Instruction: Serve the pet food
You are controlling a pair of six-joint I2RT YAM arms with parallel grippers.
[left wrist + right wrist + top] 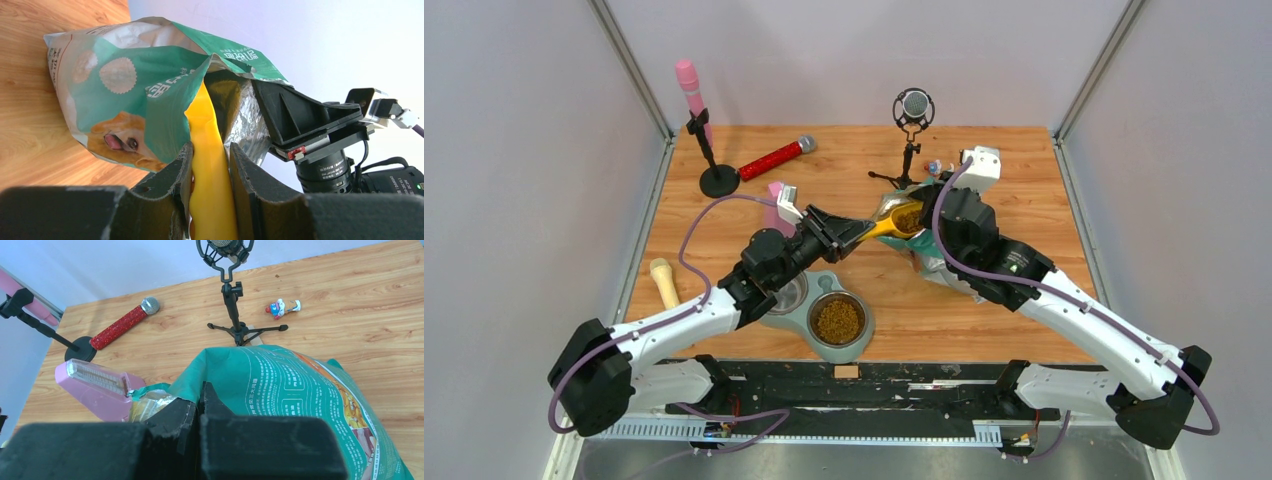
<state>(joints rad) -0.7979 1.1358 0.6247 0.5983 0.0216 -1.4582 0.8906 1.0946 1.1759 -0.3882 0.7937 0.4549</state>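
Seen from above: smooth, honey-coloured wooden worktop [1024, 180] with fine straight grain. At its centre, a crinkled foil bag [927, 266], teal outside and silver inside, printed with a golden dog, propped with its mouth open.

Left claw [209, 161] narrowed onto the flat handle of a glossy yellow plastic scoop [892, 224], fingers pressed against both sides. Scoop bowl at the bag mouth, heaped with pet food [907, 216]: tiny round brown pellets, dry and granular. That heap at 2 o'clock from the left claw, touching neither finger.

Right claw [199, 401] pinched tight on the bag's upper rim, silver lining showing beside its fingers; loaded scoop just beside it at 8 o'clock.

At 6 o'clock from the left claw, a rounded grey-green double dish [836, 356] with two steel bowls: right one filled with more of the same brown pellets, left one partly hidden under the arm, contents unclear.
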